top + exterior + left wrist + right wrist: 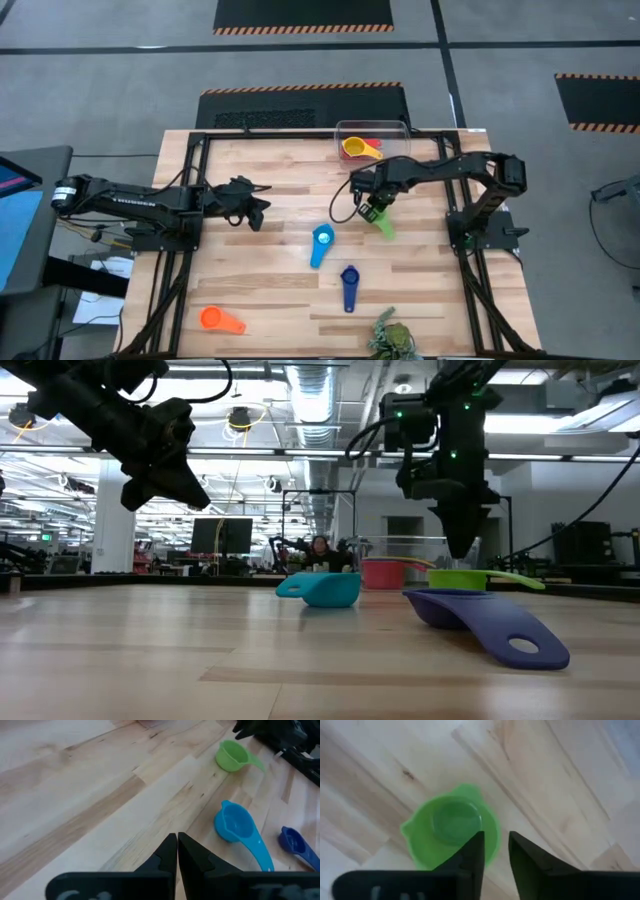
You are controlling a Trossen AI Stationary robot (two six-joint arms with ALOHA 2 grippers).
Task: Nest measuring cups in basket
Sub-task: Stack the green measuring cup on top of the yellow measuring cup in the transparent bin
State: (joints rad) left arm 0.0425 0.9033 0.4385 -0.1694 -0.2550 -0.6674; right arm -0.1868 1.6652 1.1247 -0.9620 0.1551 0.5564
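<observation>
A green measuring cup point(384, 224) stands upright on the table, right of centre. My right gripper point(372, 208) hangs just above it, pointing down. Its fingers stand slightly open over the cup's rim point(490, 837) with nothing between them. In the low view its tip point(461, 550) ends a little above the cup point(470, 578). The clear basket point(340, 130) at the far edge holds a yellow cup point(358, 150) and a red cup point(377, 142). My left gripper point(255, 210) waits shut above the table's left half.
A light blue cup point(321, 243) and a dark blue cup point(349, 285) lie on the table nearer the front, and an orange cup point(220, 320) lies at the front left. A green leafy object point(392, 338) sits at the front edge.
</observation>
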